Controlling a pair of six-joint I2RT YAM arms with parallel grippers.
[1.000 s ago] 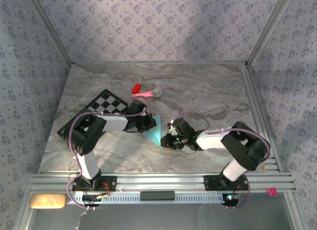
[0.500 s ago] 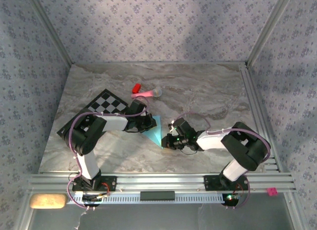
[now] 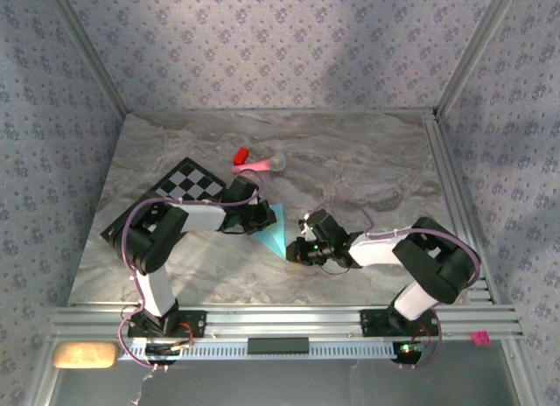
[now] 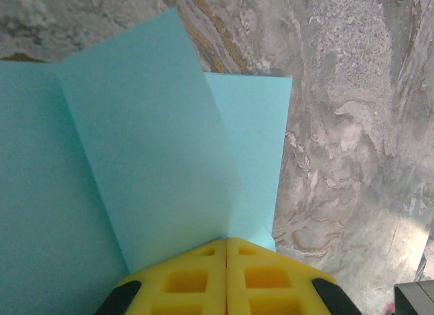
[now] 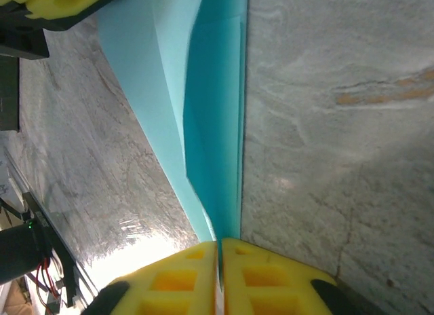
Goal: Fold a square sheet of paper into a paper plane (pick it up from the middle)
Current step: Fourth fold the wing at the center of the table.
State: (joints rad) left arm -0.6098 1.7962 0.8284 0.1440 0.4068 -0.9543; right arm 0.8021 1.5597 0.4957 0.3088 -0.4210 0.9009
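The light-blue sheet of paper [image 3: 276,230], partly folded into a pointed wedge, lies in the middle of the table between both grippers. My left gripper [image 3: 263,216] is shut on its wide upper end; in the left wrist view the folded flaps [image 4: 149,145] rise straight out of the closed yellow fingertips [image 4: 196,274]. My right gripper [image 3: 298,248] is closing on the narrow lower tip. In the right wrist view the paper [image 5: 213,111] runs as a thin edge-on strip into the gap between the yellow fingers [image 5: 264,274].
A black-and-white checkered mat [image 3: 187,182] lies behind the left arm. Behind the paper sit a pink stick toy [image 3: 259,165] and a small red piece [image 3: 240,154]. The left gripper's yellow fingers [image 5: 54,3] show at the right wrist view's top left.
The right arm has shifted very slightly to the right. The paper and the left arm stay as they were.
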